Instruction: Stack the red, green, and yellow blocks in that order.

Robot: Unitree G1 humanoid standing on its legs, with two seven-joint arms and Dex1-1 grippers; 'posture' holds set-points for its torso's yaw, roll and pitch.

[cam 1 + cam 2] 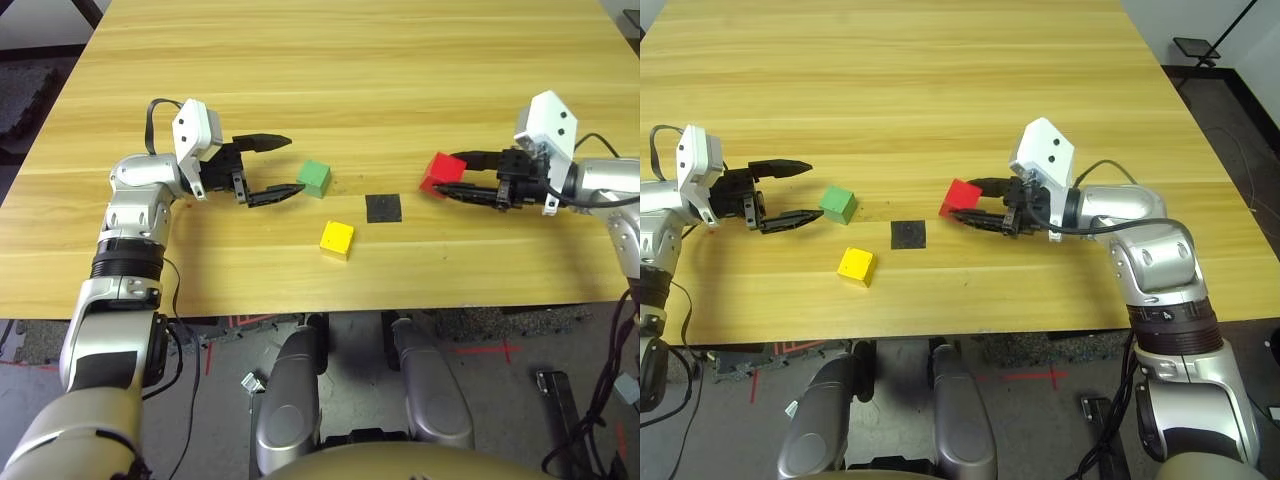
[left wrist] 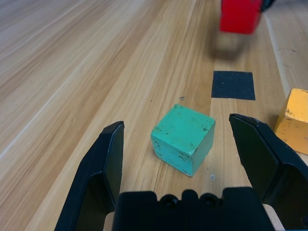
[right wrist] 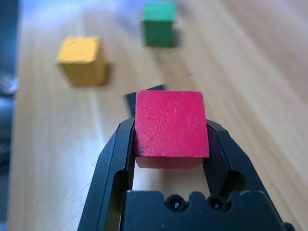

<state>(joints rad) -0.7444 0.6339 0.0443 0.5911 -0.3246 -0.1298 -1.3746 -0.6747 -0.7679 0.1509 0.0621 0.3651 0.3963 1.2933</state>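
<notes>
While the red block [image 3: 171,124] is held clamped in the right gripper [image 1: 447,183] — raised just right of the black patch [image 1: 383,208] — the green block [image 1: 314,178] lies left of it, before the left gripper's [image 1: 285,165] wide-open jaws.

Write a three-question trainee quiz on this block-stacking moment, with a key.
1. True or false: the right gripper is shut on the red block.
2. Which block sits just ahead of the open left gripper? A) yellow block B) green block C) red block
3. Fill in: the flat square patch on the table is ____.

Key: 1 true; 2 B; 3 black.
</notes>
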